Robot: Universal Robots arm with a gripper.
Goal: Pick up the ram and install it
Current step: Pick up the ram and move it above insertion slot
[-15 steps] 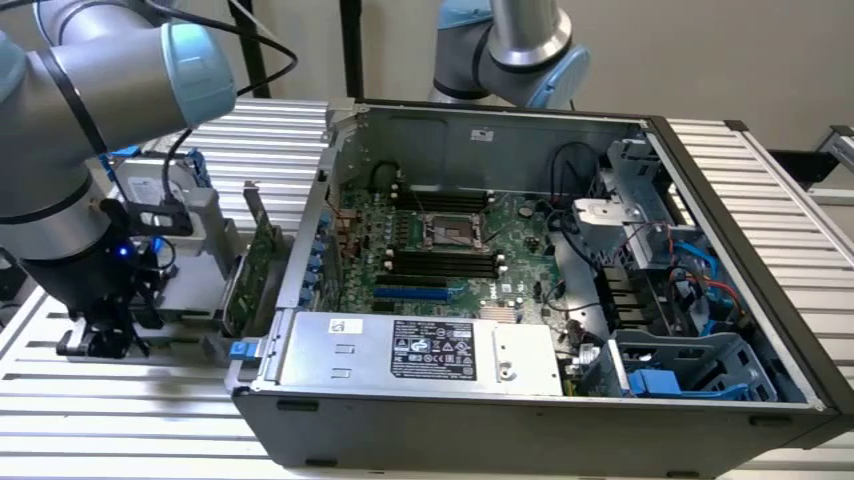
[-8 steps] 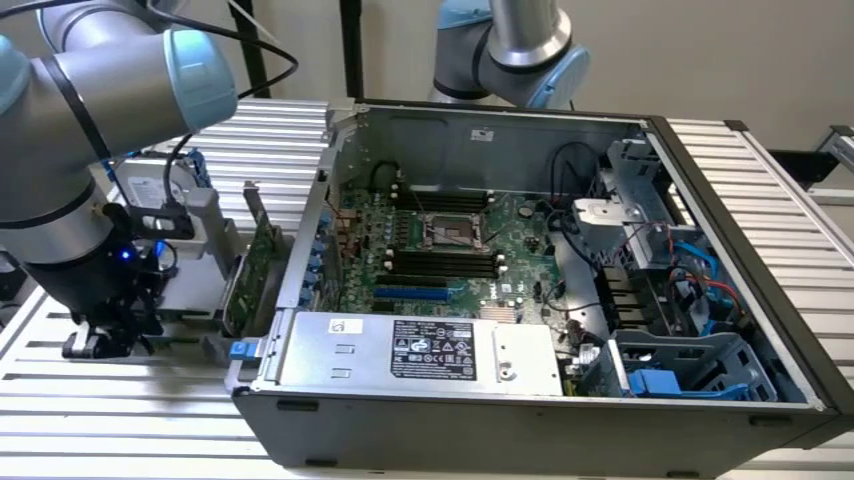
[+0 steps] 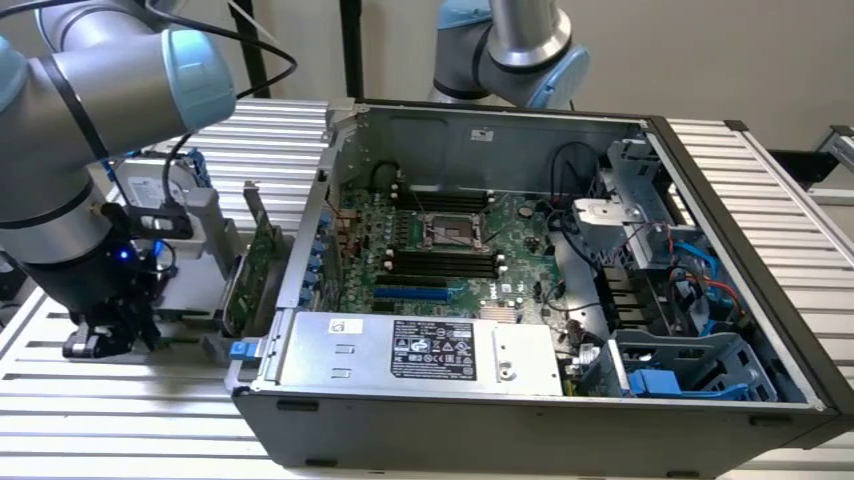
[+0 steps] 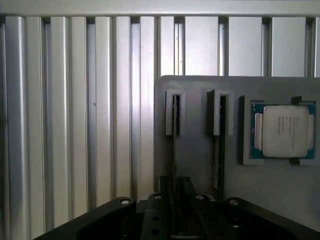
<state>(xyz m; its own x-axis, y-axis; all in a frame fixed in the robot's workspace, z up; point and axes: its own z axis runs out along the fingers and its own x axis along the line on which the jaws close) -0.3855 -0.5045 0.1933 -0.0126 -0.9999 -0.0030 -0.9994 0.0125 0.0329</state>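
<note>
Ram point(image 4: 215, 165) is showing you only its thin edge. It is a narrow speckled strip, standing in a long slot of the flat gray tray point(image 4: 195, 125), just beside the pocket with the square processor chip point(image 4: 283, 131). The second slot point(image 4: 173, 135), farther from the chip, is holding only a dark line, and you cannot tell what it is.

The gripper point(image 4: 177, 195) is appearing as a black matte mass, cut off by the picture's edge, in line with that second slot. You cannot tell whether its pincer is wide, narrow or holding something.

In the exterior view the gripper is hanging low and in shadow over the ribbed aluminium table point(image 3: 134, 420), at the exterior view's left of the open gray computer case point(image 3: 534, 415). A large green card point(image 3: 254, 275) is standing upright between them. Inside the case the green motherboard point(image 3: 514, 235) is lying flat with its long black slots point(image 3: 434, 262). A second arm point(image 3: 514, 50) is standing behind the case, cut off at the top.
</note>
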